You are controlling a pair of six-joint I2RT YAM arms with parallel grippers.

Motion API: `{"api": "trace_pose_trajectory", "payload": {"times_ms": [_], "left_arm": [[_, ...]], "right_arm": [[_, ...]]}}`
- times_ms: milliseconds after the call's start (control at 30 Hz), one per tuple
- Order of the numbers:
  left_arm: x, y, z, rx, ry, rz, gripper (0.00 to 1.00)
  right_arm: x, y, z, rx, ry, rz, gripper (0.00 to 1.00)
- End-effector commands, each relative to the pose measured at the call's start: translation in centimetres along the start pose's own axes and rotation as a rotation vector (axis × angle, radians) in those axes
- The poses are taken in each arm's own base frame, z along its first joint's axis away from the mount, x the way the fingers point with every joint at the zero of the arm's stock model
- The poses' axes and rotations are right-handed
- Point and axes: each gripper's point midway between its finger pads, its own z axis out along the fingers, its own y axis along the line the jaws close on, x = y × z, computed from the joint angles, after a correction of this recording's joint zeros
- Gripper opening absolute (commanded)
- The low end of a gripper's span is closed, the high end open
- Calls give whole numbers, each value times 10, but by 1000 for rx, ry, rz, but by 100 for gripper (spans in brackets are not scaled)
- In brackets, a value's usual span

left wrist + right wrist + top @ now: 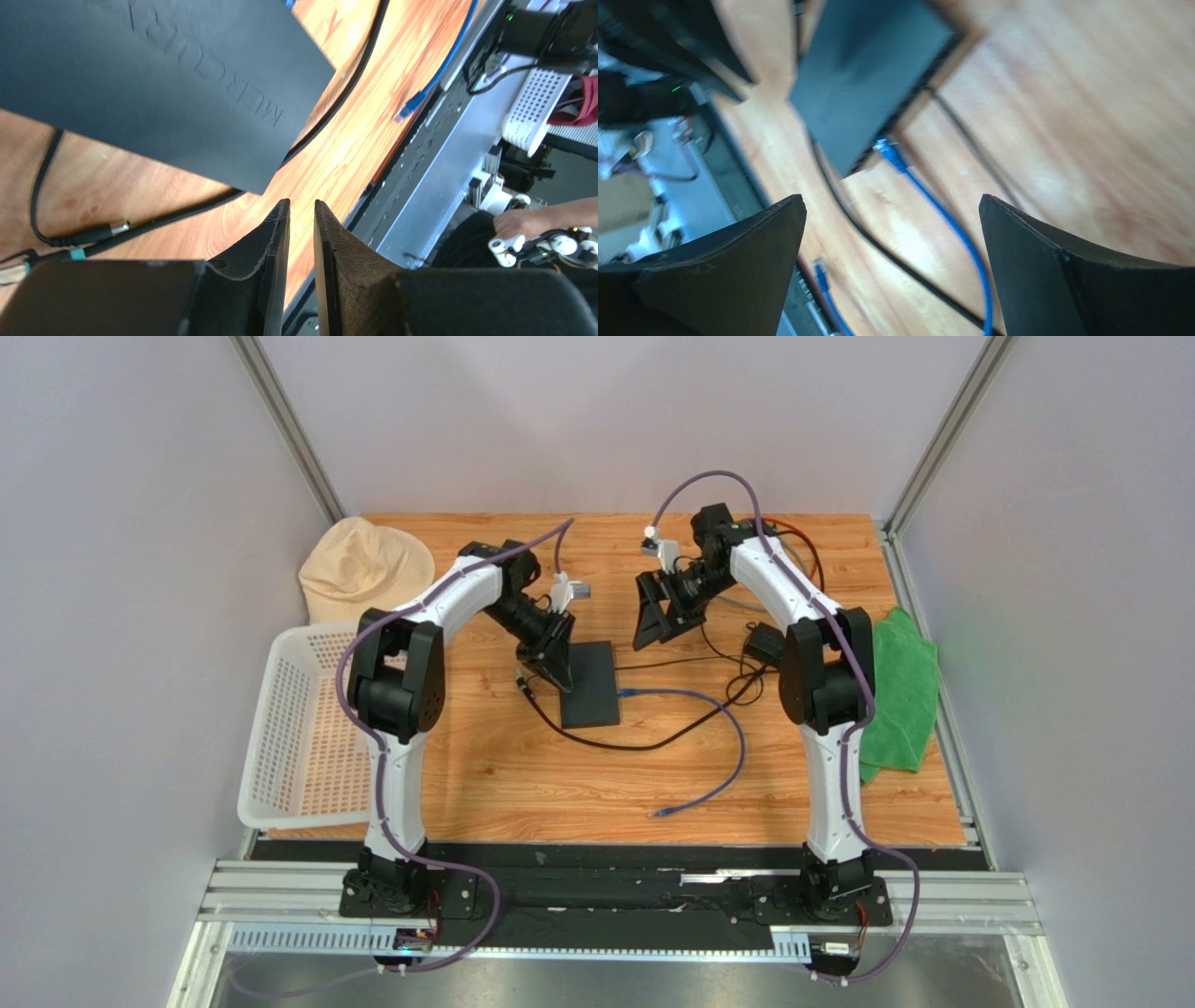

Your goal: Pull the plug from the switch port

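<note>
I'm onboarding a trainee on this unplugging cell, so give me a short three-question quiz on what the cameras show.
1. True or false: the small plug of the thin blue cable sits in the edge of the flat black rectangular switch box.
2. The right gripper is: A) open and empty; B) shut on the cable; C) shut on the box.
3. Fill in: the white mesh plastic basket lies on the robot's ___ side.
Key: 1 true; 2 A; 3 left.

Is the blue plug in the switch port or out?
Looks in: the plug sits at the edge of the switch, blue cable trailing away.
</note>
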Motion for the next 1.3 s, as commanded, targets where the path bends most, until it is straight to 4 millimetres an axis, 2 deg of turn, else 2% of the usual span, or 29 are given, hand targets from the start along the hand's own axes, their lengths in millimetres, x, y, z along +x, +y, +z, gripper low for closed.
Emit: {"api": "trace_pose_trajectory", "payload": {"times_ms": [0, 33, 100, 233, 533, 767, 1267], "left_arm": [[-17, 0, 7, 47, -16, -26, 28], [-18, 1, 8, 54, -13, -22, 27], [-16, 13, 15, 34, 7, -46, 24], [-6, 32, 25, -20, 46, -91, 17], [21, 64, 49, -133, 168, -149, 12], [25, 70, 52, -165, 187, -148, 10], [26, 72, 53, -166, 194, -145, 8]], "right_arm": [[6, 52, -2, -226, 18, -19, 93], [5, 51, 1, -240, 20, 8, 85], [9, 43, 14, -253, 40, 72, 78], [14, 34, 21, -227, 45, 78, 75], [27, 15, 38, -209, 99, 57, 61], [37, 4, 56, -223, 136, 77, 60], [46, 5, 87, -263, 183, 94, 59]]}}
